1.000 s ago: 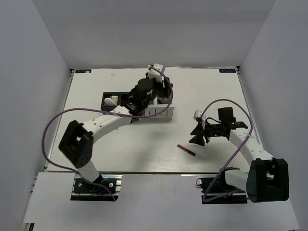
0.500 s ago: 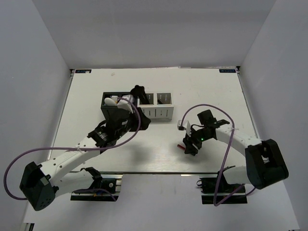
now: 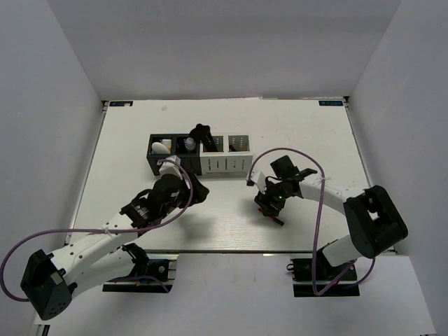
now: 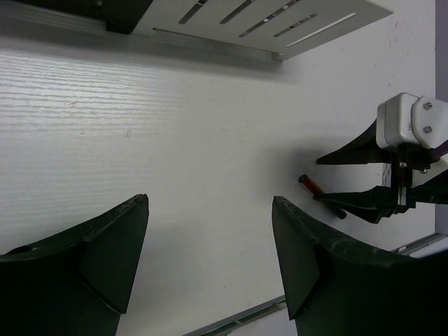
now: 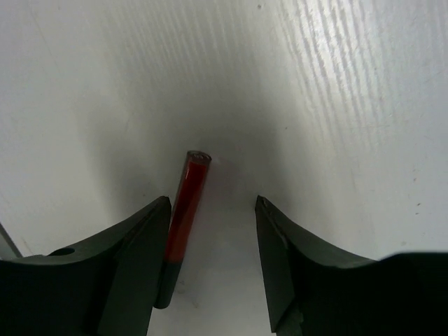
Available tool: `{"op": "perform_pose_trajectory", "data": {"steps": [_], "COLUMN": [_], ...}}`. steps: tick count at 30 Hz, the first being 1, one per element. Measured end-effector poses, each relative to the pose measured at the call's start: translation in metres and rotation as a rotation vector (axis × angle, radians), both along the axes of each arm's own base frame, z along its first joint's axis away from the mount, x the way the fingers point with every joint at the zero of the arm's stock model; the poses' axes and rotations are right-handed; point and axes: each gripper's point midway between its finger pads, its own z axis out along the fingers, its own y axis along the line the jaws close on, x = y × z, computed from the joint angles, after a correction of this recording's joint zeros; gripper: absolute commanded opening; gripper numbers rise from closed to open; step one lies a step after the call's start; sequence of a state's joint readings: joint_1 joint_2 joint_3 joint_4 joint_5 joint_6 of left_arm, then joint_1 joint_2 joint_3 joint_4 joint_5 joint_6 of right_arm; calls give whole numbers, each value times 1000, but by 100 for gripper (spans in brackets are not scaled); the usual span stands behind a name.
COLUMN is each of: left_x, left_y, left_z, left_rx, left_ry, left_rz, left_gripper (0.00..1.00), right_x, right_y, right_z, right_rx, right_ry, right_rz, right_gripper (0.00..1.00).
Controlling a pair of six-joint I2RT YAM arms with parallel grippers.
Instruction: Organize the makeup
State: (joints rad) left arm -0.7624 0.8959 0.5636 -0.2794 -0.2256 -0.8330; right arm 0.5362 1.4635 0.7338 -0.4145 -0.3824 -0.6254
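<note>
Low in its wrist view, the right gripper hangs spread astride the red stick lying on the table, probably lining up a pinch (left gripper, also spread, holds nothing).

White table with two boxes and one stick

The table is a white board with a fine streaked grain, closed in by pale walls on three sides. Toward its far middle stand a black box and a white slotted box, touching side by side in one row, the black one on the left. In the left wrist view the slotted white wall meets the board along a straight edge. A thin red stick lies flat on the bare board, right of centre and nearer the front edge, well apart from the boxes. It has a clear tip at one end, a dark one at the other, and lies aslant.
</note>
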Motion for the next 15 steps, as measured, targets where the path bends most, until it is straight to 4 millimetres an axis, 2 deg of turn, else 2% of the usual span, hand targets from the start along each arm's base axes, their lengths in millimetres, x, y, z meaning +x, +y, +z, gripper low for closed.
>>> {"op": "perform_pose_trajectory", "data": {"steps": [9,15], "left_x": [-7,-11], "left_y": [17,23], "left_z": [-5,-15], "left_rx": [-2,8], "left_ry": [8,32], "left_rz": [63,80], "left_gripper": [81,81], "right_x": [11,11], "right_y": [4,3], "right_z": [-3,-5], "right_rx": [-78,-92], "right_ry": [-69,-127], "right_rz": [3,-5], "right_gripper": [43,20]}}
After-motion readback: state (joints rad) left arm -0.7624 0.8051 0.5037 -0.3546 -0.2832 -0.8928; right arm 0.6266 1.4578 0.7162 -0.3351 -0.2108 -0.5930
